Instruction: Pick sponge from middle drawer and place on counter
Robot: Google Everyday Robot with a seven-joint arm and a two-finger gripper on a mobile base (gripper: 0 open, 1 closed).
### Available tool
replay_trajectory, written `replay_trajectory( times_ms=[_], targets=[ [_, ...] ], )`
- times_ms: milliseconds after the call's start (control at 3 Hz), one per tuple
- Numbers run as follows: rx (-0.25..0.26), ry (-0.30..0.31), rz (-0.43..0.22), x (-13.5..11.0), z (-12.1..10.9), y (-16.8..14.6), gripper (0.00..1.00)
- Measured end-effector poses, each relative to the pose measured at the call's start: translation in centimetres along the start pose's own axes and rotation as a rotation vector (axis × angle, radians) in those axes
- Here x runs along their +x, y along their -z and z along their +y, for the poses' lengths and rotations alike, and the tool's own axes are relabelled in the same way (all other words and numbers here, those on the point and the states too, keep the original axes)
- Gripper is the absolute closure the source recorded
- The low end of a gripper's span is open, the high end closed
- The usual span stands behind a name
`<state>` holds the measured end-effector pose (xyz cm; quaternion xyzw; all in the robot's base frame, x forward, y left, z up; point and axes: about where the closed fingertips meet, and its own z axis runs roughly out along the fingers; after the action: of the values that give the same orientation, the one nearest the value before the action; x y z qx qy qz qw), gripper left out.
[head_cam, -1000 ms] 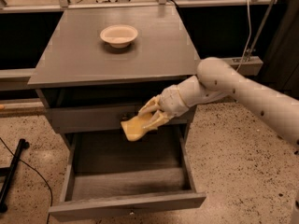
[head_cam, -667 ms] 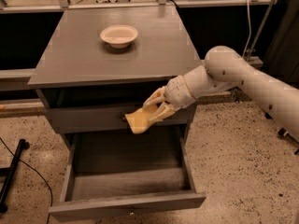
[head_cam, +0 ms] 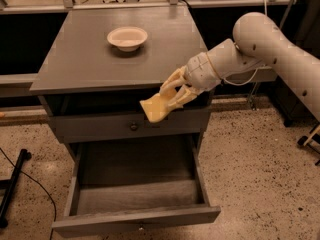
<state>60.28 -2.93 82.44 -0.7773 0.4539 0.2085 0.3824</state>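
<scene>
My gripper [head_cam: 169, 99] is shut on the pale-yellow sponge [head_cam: 155, 109] and holds it in the air in front of the cabinet, just below the front edge of the counter [head_cam: 80, 54] and above the middle drawer [head_cam: 135, 196]. The drawer is pulled wide open and its grey floor is bare. The arm reaches in from the right.
A cream round bowl [head_cam: 127, 37] stands on the counter near its back middle. A closed upper drawer front with a round knob [head_cam: 133, 126] sits under the counter. A black stand leg [head_cam: 12, 184] lies on the speckled floor at the left.
The gripper has lifted the sponge up and to the right, from over the open drawer to the level of the counter's front edge.
</scene>
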Motion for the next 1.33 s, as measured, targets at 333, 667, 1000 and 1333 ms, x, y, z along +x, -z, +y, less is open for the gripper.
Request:
replay_trajectory(
  times_ms=[333,667,1000,1333],
  targets=[
    [0.038,0.030,0.035,-1.2,-2.3,2.5,1.00],
    [0.111,0.029,0.091,-1.4,-5.9,5.0,1.00],
    [0.162,0.000,0.115,-0.3,-8.6,5.4,1.00],
    [0.247,-0.059,0.099,1.6,-11.6,5.5,0.99]
  ],
)
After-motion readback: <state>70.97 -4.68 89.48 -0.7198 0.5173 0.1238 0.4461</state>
